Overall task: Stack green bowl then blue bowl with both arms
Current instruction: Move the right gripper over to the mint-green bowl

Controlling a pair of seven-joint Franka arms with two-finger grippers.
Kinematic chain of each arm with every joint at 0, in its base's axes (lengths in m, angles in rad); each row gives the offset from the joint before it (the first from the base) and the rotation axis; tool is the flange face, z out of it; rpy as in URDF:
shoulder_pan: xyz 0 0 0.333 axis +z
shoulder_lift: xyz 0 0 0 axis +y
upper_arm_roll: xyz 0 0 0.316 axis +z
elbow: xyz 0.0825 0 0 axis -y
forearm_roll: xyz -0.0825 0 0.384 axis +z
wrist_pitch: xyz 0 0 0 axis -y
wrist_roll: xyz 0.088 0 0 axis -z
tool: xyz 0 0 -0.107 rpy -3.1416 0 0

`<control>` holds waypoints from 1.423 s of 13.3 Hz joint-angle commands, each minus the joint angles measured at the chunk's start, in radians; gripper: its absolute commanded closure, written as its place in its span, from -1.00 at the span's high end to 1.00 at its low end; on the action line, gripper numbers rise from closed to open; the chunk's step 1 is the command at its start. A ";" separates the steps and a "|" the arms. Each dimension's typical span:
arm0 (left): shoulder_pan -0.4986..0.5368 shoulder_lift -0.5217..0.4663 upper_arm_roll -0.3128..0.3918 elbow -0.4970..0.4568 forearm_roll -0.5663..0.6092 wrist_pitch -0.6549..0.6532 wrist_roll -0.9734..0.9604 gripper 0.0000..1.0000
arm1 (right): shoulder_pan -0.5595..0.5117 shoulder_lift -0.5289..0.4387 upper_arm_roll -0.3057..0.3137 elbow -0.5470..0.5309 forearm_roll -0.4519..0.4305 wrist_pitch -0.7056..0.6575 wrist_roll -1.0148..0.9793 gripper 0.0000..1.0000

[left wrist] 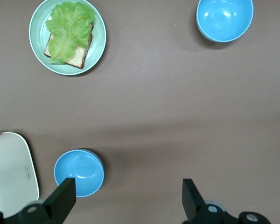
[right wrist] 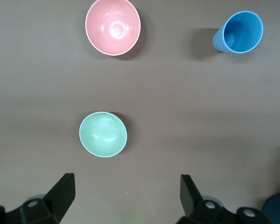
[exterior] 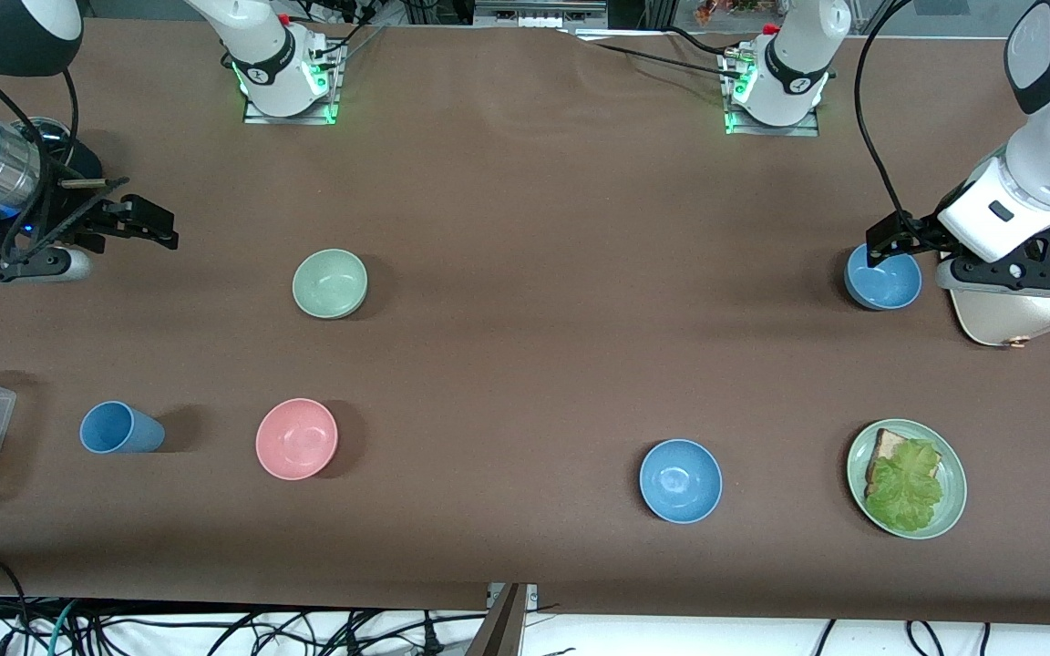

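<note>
Currently: green bowl (exterior: 330, 283) sits toward the right arm's end, nearest the wide-open right gripper (exterior: 128, 221); blue bowl (exterior: 883, 278) lies under the wide-open left gripper (exterior: 890, 239) at the table's other end.

The green bowl (exterior: 330, 283) (right wrist: 103, 134) is a small, round, pale sage-green matte bowl. It sits upright and empty on the brown table (exterior: 525, 364), farther from the front camera than the pink bowl (exterior: 296, 438) and well apart from it.

One blue bowl (exterior: 883, 278) (left wrist: 79, 172), medium blue, plain and upright, sits toward the left arm's end, farther from the camera than the pink bowl. An identical blue bowl (exterior: 681, 480) (left wrist: 225, 19) stands empty, slightly nearer the camera than the pink bowl.
</note>
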 commanded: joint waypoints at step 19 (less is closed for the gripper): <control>-0.001 0.012 0.007 0.026 -0.026 -0.008 -0.006 1.00 | -0.001 -0.050 0.089 -0.844 0.018 0.925 0.015 0.98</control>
